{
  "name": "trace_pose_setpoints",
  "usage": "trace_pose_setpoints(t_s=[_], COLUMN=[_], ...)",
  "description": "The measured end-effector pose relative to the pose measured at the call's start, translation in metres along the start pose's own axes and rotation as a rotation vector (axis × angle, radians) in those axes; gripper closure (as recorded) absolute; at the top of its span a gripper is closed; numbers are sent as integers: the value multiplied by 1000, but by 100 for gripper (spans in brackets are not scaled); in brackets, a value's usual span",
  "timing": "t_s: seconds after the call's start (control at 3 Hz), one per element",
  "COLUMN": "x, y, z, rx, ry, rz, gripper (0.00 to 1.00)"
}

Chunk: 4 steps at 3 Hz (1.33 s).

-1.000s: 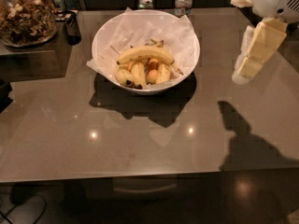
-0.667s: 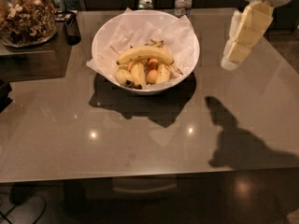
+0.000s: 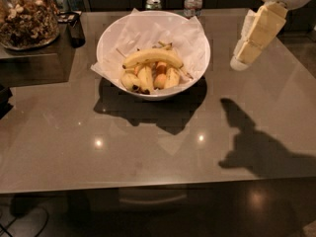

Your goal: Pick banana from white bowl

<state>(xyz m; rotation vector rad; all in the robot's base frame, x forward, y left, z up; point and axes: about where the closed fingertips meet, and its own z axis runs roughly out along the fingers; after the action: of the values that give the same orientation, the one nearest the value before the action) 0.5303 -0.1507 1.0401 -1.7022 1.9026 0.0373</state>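
Observation:
The white bowl (image 3: pixel 114 33) stands on the table at centre back, lined with crumpled white paper. The long curved yellow banana (image 3: pixel 150 56) lies across the top of the fruit inside it. Shorter spotted bananas (image 3: pixel 146 78) and a small orange fruit (image 3: pixel 160 80) lie below it. My gripper (image 3: pixel 242 58) hangs in the air at the upper right, pointing down and left, just right of the bowl's rim and above the table. It holds nothing.
A glass jar of nuts (image 3: pixel 24 15) stands on a raised dark surface at the far left. A water bottle (image 3: pixel 193 1) and a small can (image 3: pixel 153 3) stand at the table's back edge. The grey table (image 3: pixel 148 147) extends toward the front.
My gripper and arm have moved left toward the bowl, and their shadow on the table has moved left with them. The bowl and fruit have not moved.

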Motion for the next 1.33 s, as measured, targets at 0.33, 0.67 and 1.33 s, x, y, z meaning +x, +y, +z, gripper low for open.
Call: trace_pose_setpoints(t_s=[0.33, 0.67, 1.33], x=[-11, -32, -48], y=[-23, -43, -52], z=[34, 74, 120], rx=[-60, -148, -240], ry=[-96, -178, -230], rz=[-12, -39, -47], gripper=[0, 0, 0])
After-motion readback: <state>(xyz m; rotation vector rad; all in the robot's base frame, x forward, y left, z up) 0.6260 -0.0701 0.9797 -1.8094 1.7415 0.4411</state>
